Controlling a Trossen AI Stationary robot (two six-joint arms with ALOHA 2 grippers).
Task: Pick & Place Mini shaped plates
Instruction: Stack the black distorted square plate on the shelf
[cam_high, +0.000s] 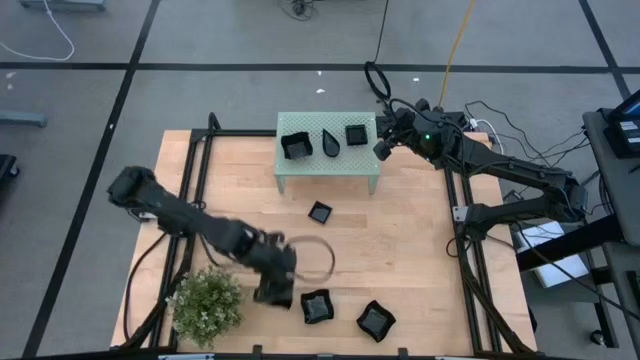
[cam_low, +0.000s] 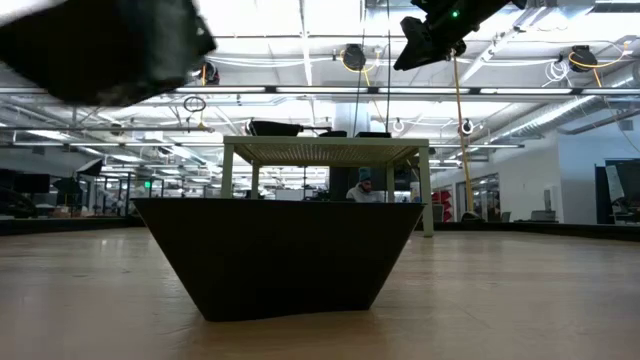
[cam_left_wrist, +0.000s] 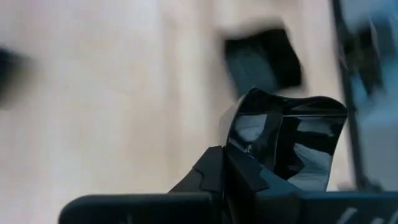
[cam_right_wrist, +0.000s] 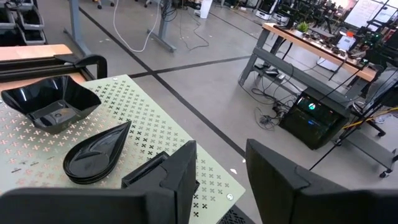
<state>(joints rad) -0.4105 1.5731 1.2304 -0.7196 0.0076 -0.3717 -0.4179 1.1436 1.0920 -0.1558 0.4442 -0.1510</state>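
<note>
My left gripper (cam_high: 274, 286) hovers above the table's near part beside the plant and is shut on one glossy black mini plate (cam_left_wrist: 298, 140). Three more plates lie flat on the wood: a small square (cam_high: 319, 212) and two wavy ones (cam_high: 316, 306) (cam_high: 375, 320). The mint-green stand (cam_high: 330, 165) carries a wavy square (cam_right_wrist: 50, 106), a teardrop (cam_right_wrist: 96, 152) and a small square (cam_high: 356, 134). My right gripper (cam_right_wrist: 224, 180) hangs open over the stand's right end, holding nothing. My left gripper pinches the plate by its rim and side wall (cam_left_wrist: 252, 134). Both fingers show, closed on that wall. The fingers slant down from the table's left. The plate is tilted and lifted clear of the wood.
A green bushy plant (cam_high: 207, 303) stands at the near left, close to my left arm. A loose cable loop (cam_high: 318, 258) hangs from the arm by the left gripper. In the low view, one wavy plate (cam_low: 280, 255) fills the foreground. Black frame rails (cam_high: 470, 270) line the table's sides.
</note>
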